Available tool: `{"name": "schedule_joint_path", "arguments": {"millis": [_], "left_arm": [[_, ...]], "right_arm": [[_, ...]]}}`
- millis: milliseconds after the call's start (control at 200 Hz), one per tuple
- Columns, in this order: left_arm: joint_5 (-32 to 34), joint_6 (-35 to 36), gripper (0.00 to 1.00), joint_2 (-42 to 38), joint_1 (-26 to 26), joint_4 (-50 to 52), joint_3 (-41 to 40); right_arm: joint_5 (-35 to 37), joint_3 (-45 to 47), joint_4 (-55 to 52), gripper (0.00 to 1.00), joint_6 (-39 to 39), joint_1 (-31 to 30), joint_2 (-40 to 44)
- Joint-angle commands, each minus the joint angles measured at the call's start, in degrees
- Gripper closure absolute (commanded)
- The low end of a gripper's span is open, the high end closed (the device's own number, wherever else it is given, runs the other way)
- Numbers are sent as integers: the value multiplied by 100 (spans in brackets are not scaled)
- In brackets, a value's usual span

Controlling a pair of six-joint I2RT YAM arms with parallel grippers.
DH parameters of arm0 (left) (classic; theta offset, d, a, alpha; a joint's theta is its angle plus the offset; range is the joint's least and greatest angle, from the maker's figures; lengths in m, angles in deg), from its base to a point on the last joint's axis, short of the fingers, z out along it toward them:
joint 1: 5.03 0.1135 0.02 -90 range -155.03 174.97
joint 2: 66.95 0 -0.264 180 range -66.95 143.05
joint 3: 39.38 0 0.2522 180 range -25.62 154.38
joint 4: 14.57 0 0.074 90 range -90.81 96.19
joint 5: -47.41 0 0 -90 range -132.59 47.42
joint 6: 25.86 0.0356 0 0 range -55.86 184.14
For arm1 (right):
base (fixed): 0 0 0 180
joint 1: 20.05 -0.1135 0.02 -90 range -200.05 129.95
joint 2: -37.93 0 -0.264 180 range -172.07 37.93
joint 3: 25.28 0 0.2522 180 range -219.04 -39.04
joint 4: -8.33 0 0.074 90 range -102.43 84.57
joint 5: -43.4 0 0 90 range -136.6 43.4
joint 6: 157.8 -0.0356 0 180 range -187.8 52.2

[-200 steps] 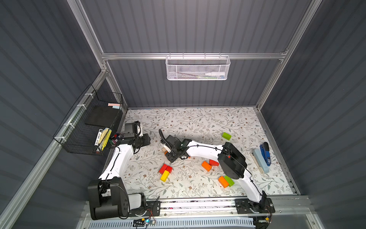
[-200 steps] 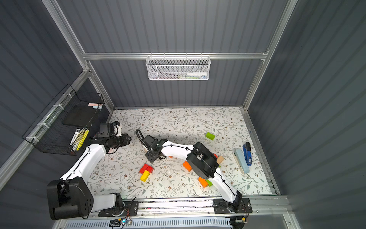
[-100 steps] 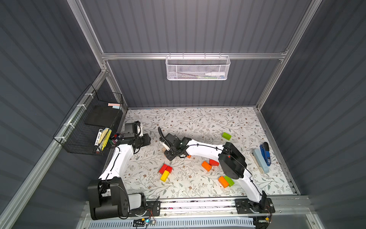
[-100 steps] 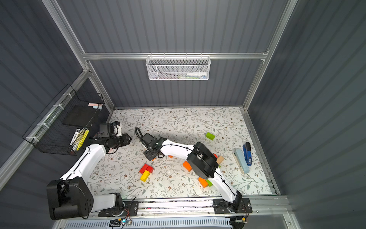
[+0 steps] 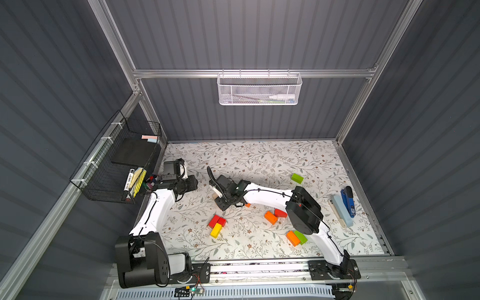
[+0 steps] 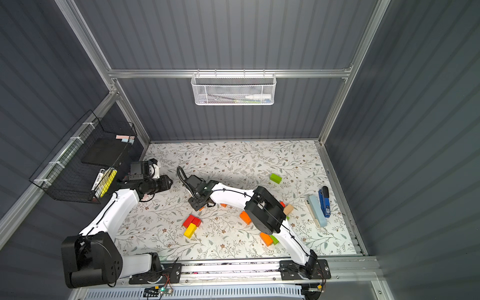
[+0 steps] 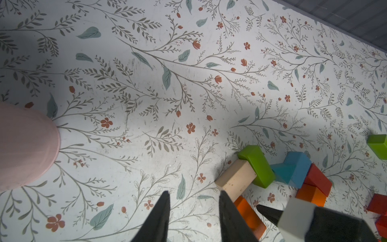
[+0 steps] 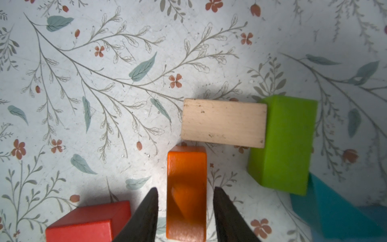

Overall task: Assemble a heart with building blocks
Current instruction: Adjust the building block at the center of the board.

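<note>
The orange block [image 8: 186,165] I am after lies flat on the surface [image 8: 104,104], between the fingers of the right claw [image 8: 185,188]. That claw is partly open. I see a sliver of gap on each side of the block, so nothing is gripped yet.

The block's far end sits just beside the long side of a tan block [image 8: 223,122], which butts against a green block [image 8: 282,144]. A teal block [image 8: 335,209] lies beyond the green, and a red block [image 8: 90,222] lies near the outside of one finger.

In both top views this cluster is toward the left arm's side of the middle, mostly hidden under the right wrist. A red-and-yellow group [image 5: 217,224] lies apart, nearer the front. I make out much of a heart shape already, so I judge the build to be well along.

The left claw [image 7: 194,193] hangs empty, fingers moderately apart, over bare surface just beside the cluster.

To do this pick well, I would:
- Close squarely on the block's long sides, with the fingers centred along its length so it cannot pivot.
- Lift straight up before moving sideways, since the tan block is near enough to be dragged.
- Watch the finger next to the red block as it closes.
- Keep the left claw back, because the two claws are crowding the same spot.
</note>
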Motion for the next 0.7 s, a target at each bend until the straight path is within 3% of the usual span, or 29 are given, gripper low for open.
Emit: {"name": "schedule_joint_path", "arguments": {"millis": [0,290,690], "left_arm": [[-93,24,59,-60,11,-82,-62],[-98,33,60,-73,11,-80,-72],[-93,38,60,-85,11,-82,-75]], "right_arm": [[-1,-17,-105,53,63,-39,-208],[24,-57,-140,55,90,-39,-294],[185,-61,-99,66,50,-39,-262]]}}
